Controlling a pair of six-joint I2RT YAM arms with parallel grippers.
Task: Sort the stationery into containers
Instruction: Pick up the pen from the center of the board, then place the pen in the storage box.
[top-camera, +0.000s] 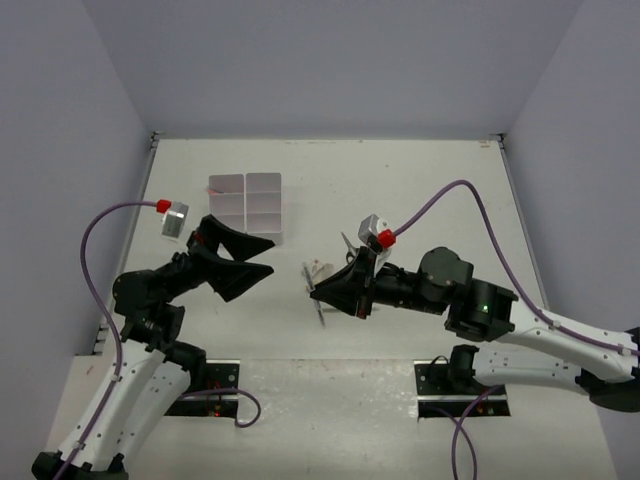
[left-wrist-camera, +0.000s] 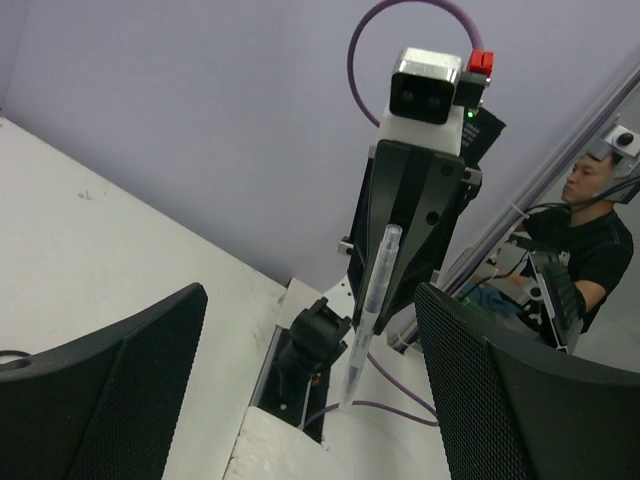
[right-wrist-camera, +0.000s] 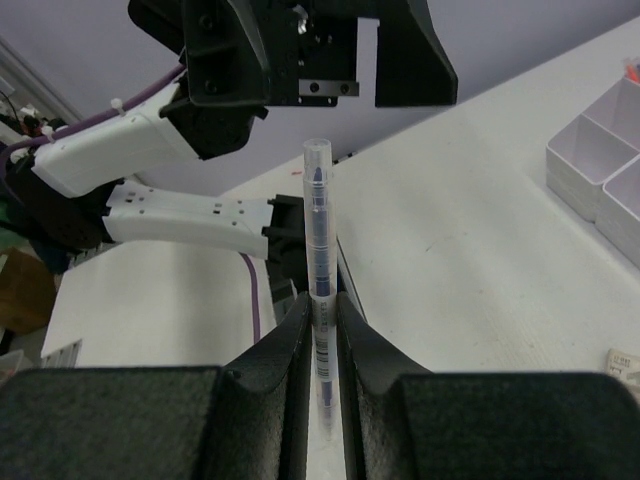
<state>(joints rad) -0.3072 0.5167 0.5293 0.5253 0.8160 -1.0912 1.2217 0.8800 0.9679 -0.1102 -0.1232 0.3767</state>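
The pen (right-wrist-camera: 318, 250) is held in the right gripper (right-wrist-camera: 320, 325). It is pinched crosswise between the two fingertips, and both ends stick out past them. Its barrel is clear, with a dark blue core. In the top view the pen (top-camera: 321, 312) is seen as a thin line running roughly from 12 to 6 o'clock through the fingertips, near the middle of the table (top-camera: 420, 180). The jaws of the right gripper are drawn almost together, with only the pen's thickness left between them.

The left gripper (top-camera: 272, 256) is found at 9 o'clock of the pen, near it but apart. Its tips are turned toward 3 o'clock, so the two grippers face each other. Its jaws are spread wide and nothing is held in them. In the left wrist view the pen (left-wrist-camera: 368, 320) is framed in the gap between the two black fingers (left-wrist-camera: 120, 390).

The tray (top-camera: 246, 196) is set at 11 o'clock of the pen, well apart from it, and at 12 o'clock of the left gripper. Six compartments are seen, in two columns of three rows. What lies in them cannot be made out.

A small white piece (top-camera: 318, 267) with a red mark lies on the table just at 12 o'clock of the right fingertips. What it is cannot be told. A person (left-wrist-camera: 600, 200) in a black shirt is seen at the 3 o'clock edge of the left wrist view, beyond the table.
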